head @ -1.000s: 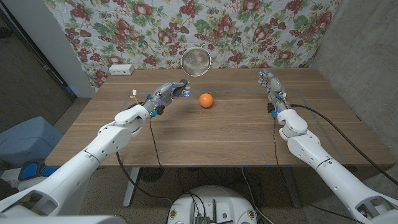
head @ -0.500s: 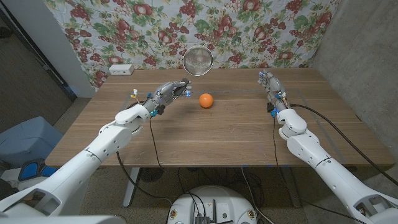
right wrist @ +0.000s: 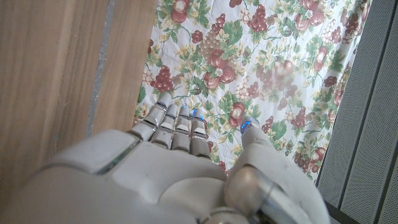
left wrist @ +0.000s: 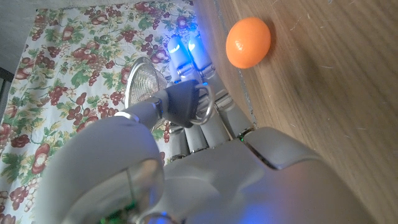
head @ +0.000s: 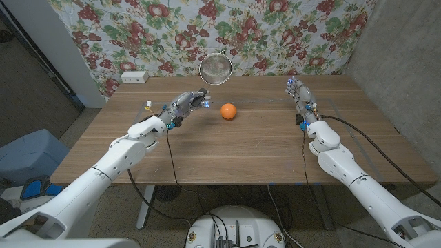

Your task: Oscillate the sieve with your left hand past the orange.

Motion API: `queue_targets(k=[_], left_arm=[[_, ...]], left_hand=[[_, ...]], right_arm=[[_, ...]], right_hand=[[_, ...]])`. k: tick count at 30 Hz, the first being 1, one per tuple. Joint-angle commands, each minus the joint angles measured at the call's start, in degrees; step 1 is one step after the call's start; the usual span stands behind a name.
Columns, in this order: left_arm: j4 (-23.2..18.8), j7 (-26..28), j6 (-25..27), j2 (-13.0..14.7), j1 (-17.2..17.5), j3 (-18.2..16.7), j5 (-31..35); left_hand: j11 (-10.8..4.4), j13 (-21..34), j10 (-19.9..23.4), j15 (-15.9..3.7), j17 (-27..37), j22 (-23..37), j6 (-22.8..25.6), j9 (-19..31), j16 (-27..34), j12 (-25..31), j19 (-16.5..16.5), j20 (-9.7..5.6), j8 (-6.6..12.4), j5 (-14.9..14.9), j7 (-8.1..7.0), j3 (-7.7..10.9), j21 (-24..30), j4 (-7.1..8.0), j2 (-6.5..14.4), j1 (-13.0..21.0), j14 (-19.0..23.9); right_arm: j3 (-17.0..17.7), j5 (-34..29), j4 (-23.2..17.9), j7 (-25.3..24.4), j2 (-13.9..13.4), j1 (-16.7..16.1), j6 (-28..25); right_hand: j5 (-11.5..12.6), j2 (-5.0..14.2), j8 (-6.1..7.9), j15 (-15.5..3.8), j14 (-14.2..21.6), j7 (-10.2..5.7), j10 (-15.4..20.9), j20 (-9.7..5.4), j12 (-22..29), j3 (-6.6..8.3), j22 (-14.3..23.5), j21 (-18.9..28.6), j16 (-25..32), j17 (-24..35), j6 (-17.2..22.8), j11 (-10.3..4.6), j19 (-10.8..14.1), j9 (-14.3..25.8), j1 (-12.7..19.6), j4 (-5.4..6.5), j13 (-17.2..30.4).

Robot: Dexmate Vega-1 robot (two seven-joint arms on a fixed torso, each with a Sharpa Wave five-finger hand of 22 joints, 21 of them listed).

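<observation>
My left hand [head: 185,105] grips the handle of a round metal sieve [head: 216,67], which is held up in the air above the far side of the table, behind and slightly left of the orange [head: 228,111]. In the left wrist view the sieve's mesh bowl [left wrist: 145,87] stands beyond my left hand [left wrist: 186,118], with the orange [left wrist: 248,42] on the wood close by. My right hand [head: 300,92] stands at the far right of the table with its fingers apart and nothing in it; its palm [right wrist: 180,168] faces the right wrist camera.
A white power strip [head: 134,77] lies at the table's [head: 227,151] far left corner. A floral cloth [head: 275,34] hangs behind the table. A blue bin [head: 27,155] stands on the floor to the left.
The sieve swung slightly to the right half a second ago and has now swung back left. The orange and the right hand have stayed put.
</observation>
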Motion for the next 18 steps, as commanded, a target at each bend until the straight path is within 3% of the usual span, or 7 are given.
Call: queue_targets(k=[1,5,11,18], left_arm=[[-4.28,6.43,5.17,-0.02,2.14,-1.72,-3.13],[-6.67,11.69,8.77,0.11,2.89,-2.45,-4.72],[-9.84,18.66,16.32,0.92,2.95,-3.65,-9.24],[-9.75,19.8,23.15,2.27,1.19,-3.94,-14.6]], left_hand=[[-1.92,0.1,2.86,-3.28,0.25,-0.05,5.53,0.37,0.1,-0.04,0.35,-2.3,0.24,0.48,5.81,0.75,0.54,0.03,2.22,1.97,3.98],[-1.36,0.06,2.85,-3.23,0.24,-0.15,5.86,0.52,0.1,-0.17,0.48,-2.23,0.25,0.44,5.97,0.87,0.85,-0.17,2.23,2.09,4.12],[-0.84,0.01,3.13,-3.26,0.21,-0.29,6.45,0.68,0.13,-0.21,0.57,-2.11,0.35,0.39,6.15,1.04,1.18,-0.51,2.22,2.28,4.36],[-0.37,-0.06,2.84,-3.19,0.09,-0.44,6.87,0.81,-0.15,-0.52,0.45,-1.84,0.35,0.35,6.23,1.29,1.46,-0.86,2.19,2.47,4.01]], right_arm=[[0.46,0.07,1.33,0.19,1.36,-0.58,3.94],[0.67,0.08,1.89,0.08,2.0,-0.84,5.35],[0.86,0.49,1.61,0.24,1.99,-1.24,5.48],[1.08,0.26,1.12,-0.01,1.86,-1.83,5.99]], right_hand=[[-0.37,-0.44,-0.17,-1.26,-2.67,0.15,-3.17,-0.64,-0.39,-0.27,0.05,-1.57,-0.9,-1.07,-2.35,-1.33,-1.26,-0.09,-0.98,-0.31,-0.74],[-0.72,-0.55,-0.4,-1.13,-4.79,-0.08,-5.56,-0.62,-0.42,-0.6,0.04,-3.11,-1.16,-1.92,-4.94,-1.63,-3.13,-0.2,-1.86,-0.25,-1.39],[-0.85,-0.64,-0.44,-0.75,-5.74,-0.23,-6.57,-0.5,-0.25,-0.72,0.03,-3.88,-1.14,-2.65,-6.77,-1.69,-3.49,-0.27,-2.13,-0.5,-1.85],[-0.94,-0.48,0.16,0.45,-5.61,0.93,-6.28,-0.19,0.22,-0.85,0.03,-4.33,-0.71,-3.15,-6.31,-0.77,-3.18,-0.29,-2.66,-0.42,-2.22]])
